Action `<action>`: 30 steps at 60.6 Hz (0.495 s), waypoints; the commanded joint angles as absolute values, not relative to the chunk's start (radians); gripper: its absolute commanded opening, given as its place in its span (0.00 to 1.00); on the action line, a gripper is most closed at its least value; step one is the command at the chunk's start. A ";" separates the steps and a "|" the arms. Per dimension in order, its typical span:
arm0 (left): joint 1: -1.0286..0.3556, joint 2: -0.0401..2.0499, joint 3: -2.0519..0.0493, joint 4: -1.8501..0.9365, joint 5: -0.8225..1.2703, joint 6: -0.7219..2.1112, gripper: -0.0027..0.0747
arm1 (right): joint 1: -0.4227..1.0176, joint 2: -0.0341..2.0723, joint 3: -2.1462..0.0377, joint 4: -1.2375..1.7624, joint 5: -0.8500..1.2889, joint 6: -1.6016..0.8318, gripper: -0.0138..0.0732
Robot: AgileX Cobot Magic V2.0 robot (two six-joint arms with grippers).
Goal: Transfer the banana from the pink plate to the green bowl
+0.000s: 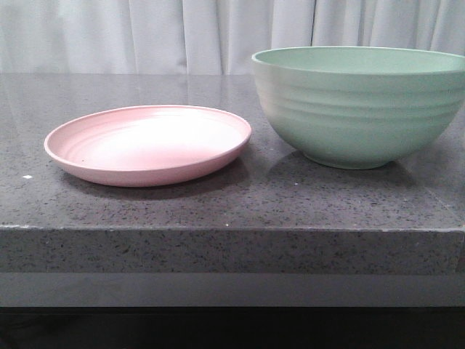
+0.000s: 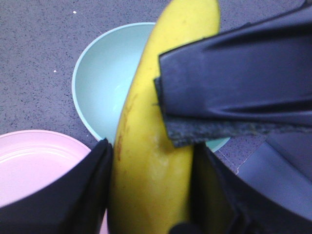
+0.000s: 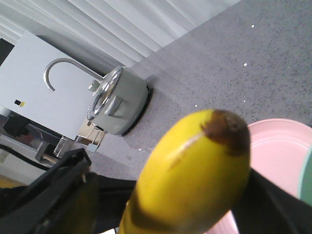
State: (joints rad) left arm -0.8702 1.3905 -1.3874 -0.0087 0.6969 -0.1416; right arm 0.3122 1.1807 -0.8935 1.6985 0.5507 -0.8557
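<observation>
Nearest to me the speckled dark-grey stone table (image 1: 218,211) ends in a thick, square-cut front edge across the lower half of the front view. On it at centre left sits the pink plate (image 1: 145,142), shallow, matte and faintly ringed, with a low rim. Just beside it at the right stands the green bowl (image 1: 356,109), deep and ridged around its outside, its flared lip reaching almost to the plate's edge while open stone lies in front of both. Pale pleated curtains (image 1: 145,36) hang behind. In the left wrist view the left gripper (image 2: 151,163) is clamped on the banana (image 2: 161,97), plump, smooth and bright yellow with a thin brown scuff, running up the middle of the frame over the bowl's near rim, off the plate and in the air. Another ribbed black finger (image 2: 234,73) with a gritty grey pad lies across the banana from the upper right. In the right wrist view the banana's dark-brown tip fills the lower centre between the black fingers of the right gripper (image 3: 175,190), but I cannot tell whether that one is pinching it. Further off, at centre left, a steel lidded pot (image 3: 117,102) stands on the stone.
</observation>
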 commanded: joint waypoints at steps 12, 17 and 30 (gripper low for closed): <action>-0.878 1.351 -1.427 -0.013 0.633 -0.142 0.25 | 0.311 1.162 -0.931 1.751 0.566 -0.881 0.29; -0.878 1.351 -1.427 -0.013 0.638 -0.142 0.35 | 0.311 1.162 -0.931 1.751 0.533 -0.895 0.27; -0.876 1.351 -1.427 0.022 0.638 -0.142 0.77 | 0.281 1.174 -1.007 1.636 0.415 -1.068 0.27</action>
State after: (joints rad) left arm -0.8702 1.3867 -1.3928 0.0000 0.6969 -0.1379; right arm 0.3023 1.1913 -0.9344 1.6578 0.4409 -0.9902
